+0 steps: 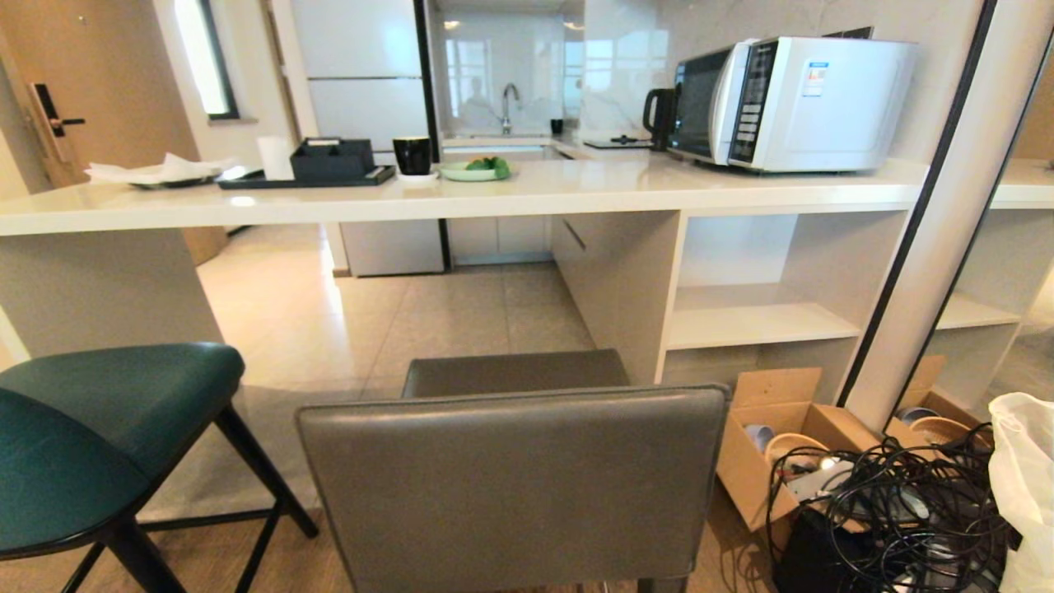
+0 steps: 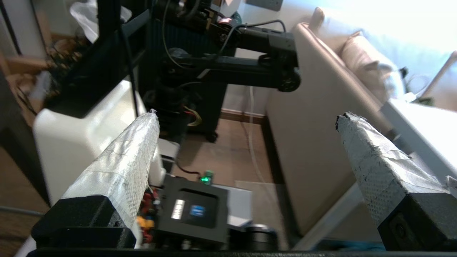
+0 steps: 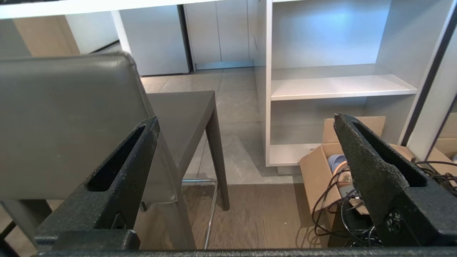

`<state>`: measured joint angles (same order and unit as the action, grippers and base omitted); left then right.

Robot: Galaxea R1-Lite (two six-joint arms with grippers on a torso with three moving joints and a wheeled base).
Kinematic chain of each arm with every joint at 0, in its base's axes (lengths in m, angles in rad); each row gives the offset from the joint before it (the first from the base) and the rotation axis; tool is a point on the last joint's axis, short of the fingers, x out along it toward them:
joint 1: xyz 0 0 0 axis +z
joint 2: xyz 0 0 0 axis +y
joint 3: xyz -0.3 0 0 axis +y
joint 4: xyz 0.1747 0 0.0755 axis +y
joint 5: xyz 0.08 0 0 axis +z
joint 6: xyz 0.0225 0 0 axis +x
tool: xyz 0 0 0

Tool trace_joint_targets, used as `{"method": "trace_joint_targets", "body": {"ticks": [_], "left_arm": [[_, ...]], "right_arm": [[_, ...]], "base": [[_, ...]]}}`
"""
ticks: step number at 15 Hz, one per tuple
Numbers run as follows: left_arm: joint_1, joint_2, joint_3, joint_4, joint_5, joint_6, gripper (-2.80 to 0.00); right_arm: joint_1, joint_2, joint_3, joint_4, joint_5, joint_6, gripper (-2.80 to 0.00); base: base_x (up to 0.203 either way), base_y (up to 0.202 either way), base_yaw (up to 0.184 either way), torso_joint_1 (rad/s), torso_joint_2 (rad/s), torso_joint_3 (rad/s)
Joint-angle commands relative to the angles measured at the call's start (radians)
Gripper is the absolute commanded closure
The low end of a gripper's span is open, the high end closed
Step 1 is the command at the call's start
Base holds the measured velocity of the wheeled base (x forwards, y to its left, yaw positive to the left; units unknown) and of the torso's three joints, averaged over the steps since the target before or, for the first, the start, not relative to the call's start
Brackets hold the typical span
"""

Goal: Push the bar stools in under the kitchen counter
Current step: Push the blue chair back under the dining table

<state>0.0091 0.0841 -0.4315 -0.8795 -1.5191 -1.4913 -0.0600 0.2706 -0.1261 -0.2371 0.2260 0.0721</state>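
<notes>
Nothing pushed in yet. Grey stool (image 3: pixel 64 125) just beside right gripper (image 3: pixel 246 121), fingers spread wide and empty, short of desk (image 1: pixel 527 193). Teal stool (image 1: pixel 99 436) likewise out. Left gripper (image 2: pixel 246 117) fingers wide, empty, turned away.

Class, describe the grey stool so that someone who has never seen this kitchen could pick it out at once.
Start at the long off-white kitchen counter bearing the microwave. On the floor before its open space stand two stools; the grey stool is the right one, beside a cardboard box. Unlike the teal stool with its curved seat and black legs, it has a flat, square leather back.
</notes>
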Motion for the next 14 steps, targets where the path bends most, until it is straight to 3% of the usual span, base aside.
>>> {"method": "trace_joint_targets", "body": {"ticks": [1, 3, 6, 7, 9, 11, 12, 13, 14], "left_arm": [[-0.001, -0.037, 0.108, -0.118, 0.038, -0.008, -2.8], [-0.001, -0.04, 0.208, -0.147, 0.196, 0.001, -2.8], [-0.001, -0.041, 0.313, -0.101, 0.545, 0.174, -2.8], [-0.001, -0.041, 0.317, 0.004, 0.626, 0.242, -2.8], [-0.001, -0.041, 0.291, 0.24, 0.745, 0.512, -2.8], [-0.002, -0.042, 0.268, 0.517, 0.906, 0.893, -2.8], [-0.002, -0.043, 0.262, 0.637, 1.055, 1.076, -2.8], [-0.002, -0.045, 0.261, 0.717, 1.237, 1.191, -2.8], [-0.003, -0.047, 0.258, 0.782, 1.37, 1.285, -2.8]], "right_arm": [[0.0, 0.004, 0.034, -0.027, -0.001, 0.0, -2.8], [0.0, 0.004, 0.047, -0.05, 0.0, -0.003, -2.8], [0.0, 0.004, 0.049, -0.05, -0.002, -0.002, -2.8], [0.0, 0.004, 0.049, -0.05, -0.002, -0.002, -2.8], [0.0, 0.004, 0.055, -0.048, 0.0, -0.002, -2.8], [0.0, 0.004, 0.065, -0.048, 0.0, -0.003, -2.8], [0.0, 0.004, 0.069, -0.05, 0.0, -0.003, -2.8], [0.0, 0.004, 0.079, -0.05, 0.001, -0.003, -2.8], [0.0, 0.004, 0.087, -0.05, 0.002, -0.008, -2.8]], "base": [[0.0, 0.0, 0.0, 0.0, 0.0, 0.0], [0.0, 0.0, 0.0, 0.0, 0.0, 0.0], [0.0, 0.0, 0.0, 0.0, 0.0, 0.0], [0.0, 0.0, 0.0, 0.0, 0.0, 0.0], [0.0, 0.0, 0.0, 0.0, 0.0, 0.0], [0.0, 0.0, 0.0, 0.0, 0.0, 0.0], [0.0, 0.0, 0.0, 0.0, 0.0, 0.0], [0.0, 0.0, 0.0, 0.0, 0.0, 0.0], [0.0, 0.0, 0.0, 0.0, 0.0, 0.0]]}}
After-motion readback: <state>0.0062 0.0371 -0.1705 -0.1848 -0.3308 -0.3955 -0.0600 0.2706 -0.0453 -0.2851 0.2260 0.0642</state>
